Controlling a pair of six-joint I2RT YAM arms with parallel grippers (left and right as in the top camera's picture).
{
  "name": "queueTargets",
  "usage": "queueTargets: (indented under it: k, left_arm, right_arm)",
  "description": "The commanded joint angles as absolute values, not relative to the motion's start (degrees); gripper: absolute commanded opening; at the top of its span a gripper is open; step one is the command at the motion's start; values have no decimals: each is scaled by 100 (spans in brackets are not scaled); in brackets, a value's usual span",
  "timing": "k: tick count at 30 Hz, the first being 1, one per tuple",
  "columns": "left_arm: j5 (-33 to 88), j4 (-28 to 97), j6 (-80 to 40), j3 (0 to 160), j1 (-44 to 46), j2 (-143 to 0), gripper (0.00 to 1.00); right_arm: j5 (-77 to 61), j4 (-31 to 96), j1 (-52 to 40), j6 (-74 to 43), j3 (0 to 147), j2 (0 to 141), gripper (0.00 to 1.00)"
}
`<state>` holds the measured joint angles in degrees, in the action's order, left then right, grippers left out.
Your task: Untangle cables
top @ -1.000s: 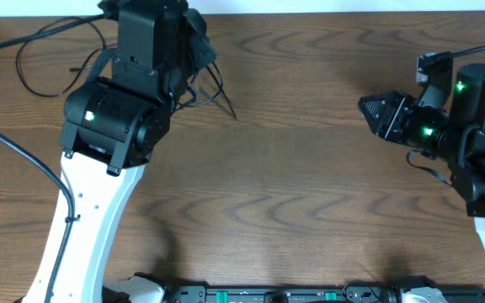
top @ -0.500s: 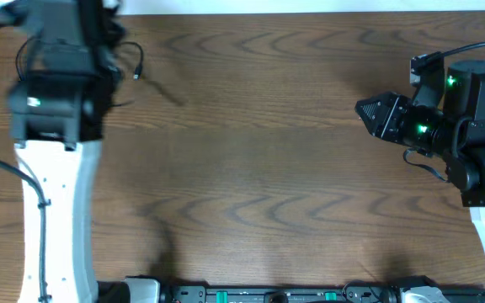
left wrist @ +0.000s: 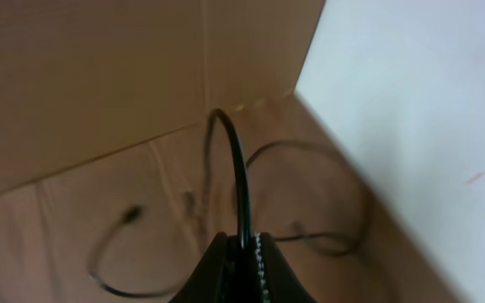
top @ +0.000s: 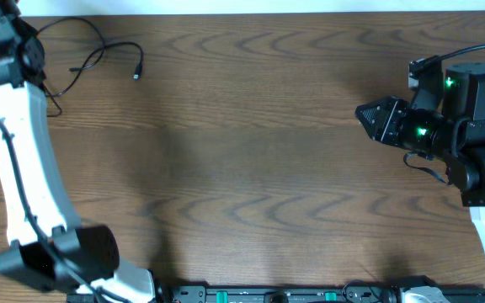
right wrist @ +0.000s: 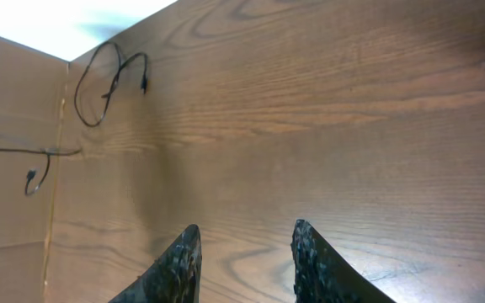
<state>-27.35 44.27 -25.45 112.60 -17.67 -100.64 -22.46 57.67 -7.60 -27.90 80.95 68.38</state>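
Overhead view: the bench (top: 268, 168) is bare wood across its middle, and all visible cord lies at its far-left corner. The left arm (top: 19, 168) reaches along the left edge to that corner. The right arm (top: 478, 126) stands at the right edge.

**Step in hand (judged):** separation. One strand is gripped and held out at the far-left corner, apart from the others.

**Gripper state**
- Left gripper (left wrist: 244, 246): jaws closed on a black cable (left wrist: 241, 168). The cable rises from the jaws in an arch and drops toward the brown cardboard panel (left wrist: 82, 84) beyond the bench edge.
- Right gripper (right wrist: 244, 252): jaws partly apart with nothing between them, hovering over bare bench.

**Cable positions**
1. A black cord (top: 99, 46) lies looped on the bench near the left gripper, and its plug (top: 135, 76) is free. Whether this is the gripped strand cannot be told.
2. The right wrist view shows the free end of the held black cable hanging in front of the cardboard past the bench edge.
3. No white cord can be made out in any view.
4. All visible cord is well apart from the right gripper, with the width of the bench between them.

**Next move (judged):** lay the gripped strand down clear of the other loops. Check first that no loop crosses it, because the left wrist view is too blurred to confirm this. The right gripper must cross the bench before it can pin or lift a second strand.
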Motion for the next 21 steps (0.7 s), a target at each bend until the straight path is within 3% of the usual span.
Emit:
queueTargets:
  k: [1,8,21]
  left_arm:
    - [-2912,4403,-1227,11343,-1883,-10541,8]
    - [-4654,4641,-1256,11336,-2193,-11393,8]
    - [-4958,5035,-1614,11286,-3367,-11592,7]
  right_arm:
    - [-2235,5771,-718,-2539,8119,6853,32]
    - [-2012,5765,-718,-2541,8119,6855,34]
    - [-1898,5640,-722,-2543,8119,7015,35]
